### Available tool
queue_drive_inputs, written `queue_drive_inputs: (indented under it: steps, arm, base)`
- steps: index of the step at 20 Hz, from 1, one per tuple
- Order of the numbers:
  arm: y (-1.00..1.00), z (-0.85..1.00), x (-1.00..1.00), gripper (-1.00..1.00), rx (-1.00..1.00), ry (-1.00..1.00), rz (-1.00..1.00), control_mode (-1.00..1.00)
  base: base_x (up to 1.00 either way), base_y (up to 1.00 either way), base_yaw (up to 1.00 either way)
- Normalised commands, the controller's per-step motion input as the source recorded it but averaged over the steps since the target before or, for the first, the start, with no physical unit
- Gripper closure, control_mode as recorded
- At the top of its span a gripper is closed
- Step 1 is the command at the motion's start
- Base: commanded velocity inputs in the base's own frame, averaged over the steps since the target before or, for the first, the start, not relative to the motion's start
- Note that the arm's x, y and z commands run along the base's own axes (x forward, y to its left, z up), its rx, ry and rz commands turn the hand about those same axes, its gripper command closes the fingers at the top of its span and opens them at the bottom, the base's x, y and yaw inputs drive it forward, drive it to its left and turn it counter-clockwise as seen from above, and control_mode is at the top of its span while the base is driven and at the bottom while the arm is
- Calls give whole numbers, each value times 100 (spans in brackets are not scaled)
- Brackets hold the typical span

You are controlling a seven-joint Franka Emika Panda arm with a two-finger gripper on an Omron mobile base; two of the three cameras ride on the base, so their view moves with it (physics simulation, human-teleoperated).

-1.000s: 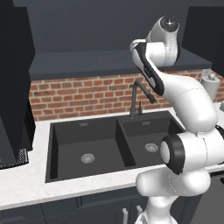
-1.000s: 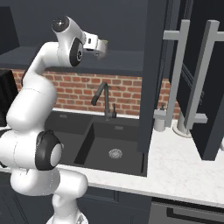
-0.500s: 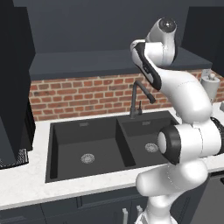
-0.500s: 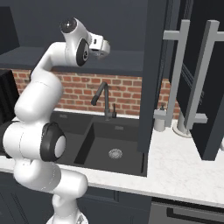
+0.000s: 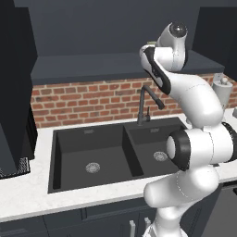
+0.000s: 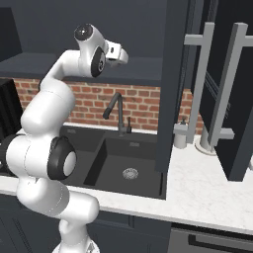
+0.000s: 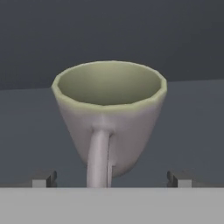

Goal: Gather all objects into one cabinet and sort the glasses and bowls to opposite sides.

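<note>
1. While its jaws stand wide apart, the gripper [image 7: 112,179] grips nothing.
2. Straight ahead of the fingertips [image 7: 43,180] stands the small white mug with pale green inside [image 7: 109,116], upright, its handle toward the gripper.
3. The mug sits on a dark shelf [image 7: 192,131].
4. Below that shelf lie the brick wall [image 5: 92,99], faucet [image 5: 146,104] and black sink [image 5: 92,152].
</note>
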Motion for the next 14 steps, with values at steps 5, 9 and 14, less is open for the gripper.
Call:
queue_drive_inputs:
  steps: [5,9,14]
  arm:
    - [0,0,0,-100,0,0,0,-100]
    - [0,0,0,-100,0,0,0,-100]
    - [0,0,0,-100,0,0,0,-100]
  base:
    - [0,0,0]
    - [0,0,0]
    - [0,0,0]
